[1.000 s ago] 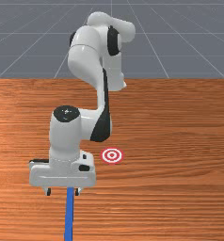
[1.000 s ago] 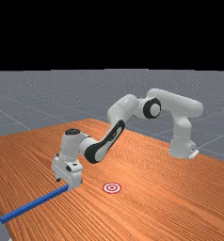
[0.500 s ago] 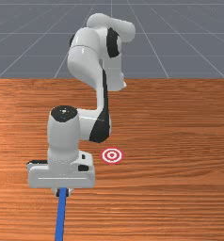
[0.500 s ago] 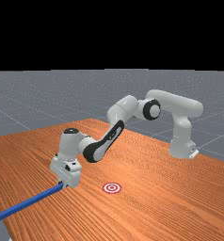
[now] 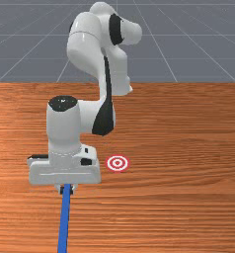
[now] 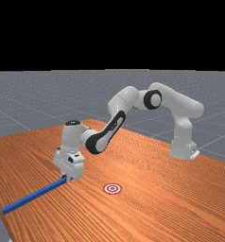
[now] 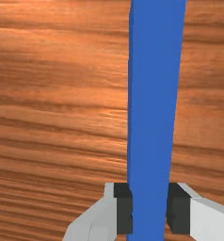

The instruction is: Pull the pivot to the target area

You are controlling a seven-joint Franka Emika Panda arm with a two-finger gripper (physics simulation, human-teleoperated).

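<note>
In the front view my gripper (image 5: 65, 189) is left of the middle, at the end of a long blue bar (image 5: 64, 220) that runs out past the bottom edge. The far view has the gripper (image 6: 67, 178) on the bar's inner end, the blue bar (image 6: 34, 194) slanting down to the table's left edge. Both dark finger pads (image 7: 179, 212) of the gripper (image 7: 149, 209) press the sides of the blue bar (image 7: 155, 94) in the wrist view, so it is shut on it. A red-and-white target (image 5: 117, 163) lies to the front view's right of my hand, apart from the bar.
The wooden table (image 5: 188, 207) extends on all sides of the target. My arm rises behind the hand toward its base (image 6: 183, 149) at the far view's right. One table edge passes close to the bar's outer end in the far view.
My fingers, wide apart around the bar a second ago, have closed on it. The bar first shifted to the front view's left; since then hand and bar have moved up in the far view.
</note>
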